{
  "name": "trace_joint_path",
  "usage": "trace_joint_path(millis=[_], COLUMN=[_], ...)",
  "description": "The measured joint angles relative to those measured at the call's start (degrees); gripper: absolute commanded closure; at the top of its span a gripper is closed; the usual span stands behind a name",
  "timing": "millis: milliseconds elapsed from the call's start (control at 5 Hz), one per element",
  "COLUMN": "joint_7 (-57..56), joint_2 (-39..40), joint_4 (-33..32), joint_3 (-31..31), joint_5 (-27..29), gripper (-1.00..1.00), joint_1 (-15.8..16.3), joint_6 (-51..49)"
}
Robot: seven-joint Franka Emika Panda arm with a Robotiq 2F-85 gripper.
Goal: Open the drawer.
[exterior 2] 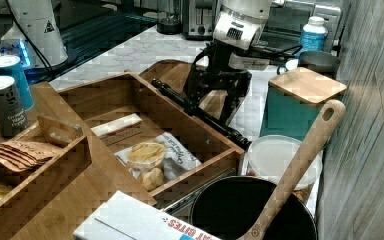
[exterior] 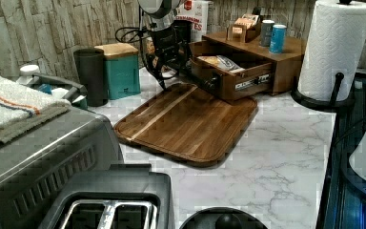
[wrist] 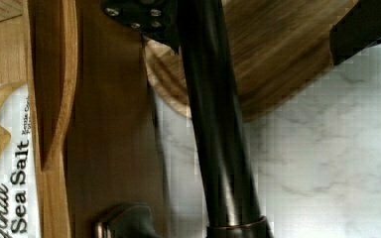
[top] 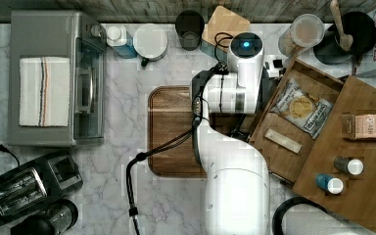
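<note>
Kitchen: marble counter (top: pixel 127 122), toaster (top: pixel 17 191), toaster oven (top: pixel 54 78) (towel-topped).

Wooden drawer (exterior 2: pixel 145 107) with glossy dark metal bar handle (wrist: pixel 216 129), smooth white marble-look counter (top: pixel 127 117), oiled-looking wooden cutting board (exterior: pixel 186 121)

A white marble-patterned countertop (top: pixel 127 122) runs beneath everything. At its far edge in the top view stands a wall of rough grey stone-look tiles (exterior: pixel 24 33). In the right view, grey wood-grain panelling (exterior 2: pixel 370 125) fills the right view's right.
</note>
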Motion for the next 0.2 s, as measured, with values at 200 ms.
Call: trace_joint_path(millis=[200], joint_7=[3.11], joint_2=[0.17], joint_4=[0.62], joint_3=[0.34], joint_5=[0.98], gripper=[-1.0], joint_1=[0.75], joint_6=[0.06])
